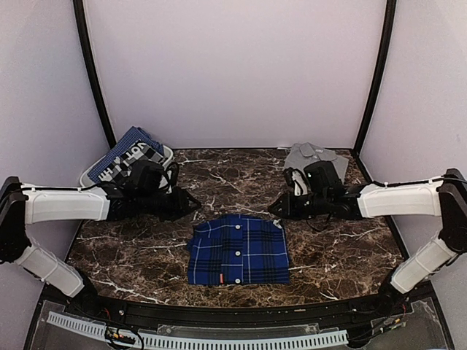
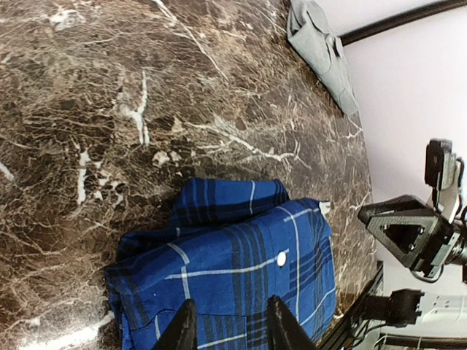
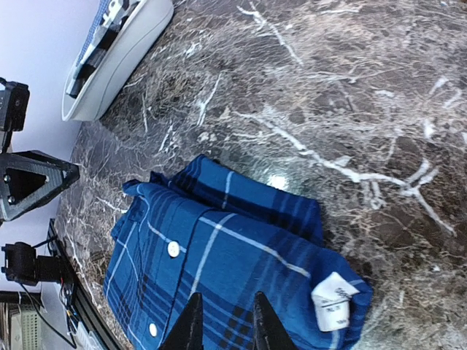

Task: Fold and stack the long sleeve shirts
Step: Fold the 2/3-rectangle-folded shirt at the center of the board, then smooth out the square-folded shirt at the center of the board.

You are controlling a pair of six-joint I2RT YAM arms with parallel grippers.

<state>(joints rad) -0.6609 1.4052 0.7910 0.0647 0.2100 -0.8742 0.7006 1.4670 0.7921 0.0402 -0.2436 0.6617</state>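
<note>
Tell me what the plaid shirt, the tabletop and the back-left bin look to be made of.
Plaid shirt: thin woven cloth, matte, probably cotton or a blend; it lies in soft folds and creases.
Tabletop: dark brown marble look with white veins, polished, with a bright glare spot in the right wrist view; it could be real stone or a laminate.
Bin: apparently smooth pale grey plastic, with a rounded moulded rim.

white lettering on cloth [image 1: 135,149] in bin [image 1: 89,175], unreadable

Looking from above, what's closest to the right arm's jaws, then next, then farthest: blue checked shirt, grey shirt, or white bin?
1. Blue and black plaid cloth shirt, folded, right beside them, mid-table.
2. Plain grey cloth shirt, back right corner.
3. White rectangular bin, back left corner.
</note>
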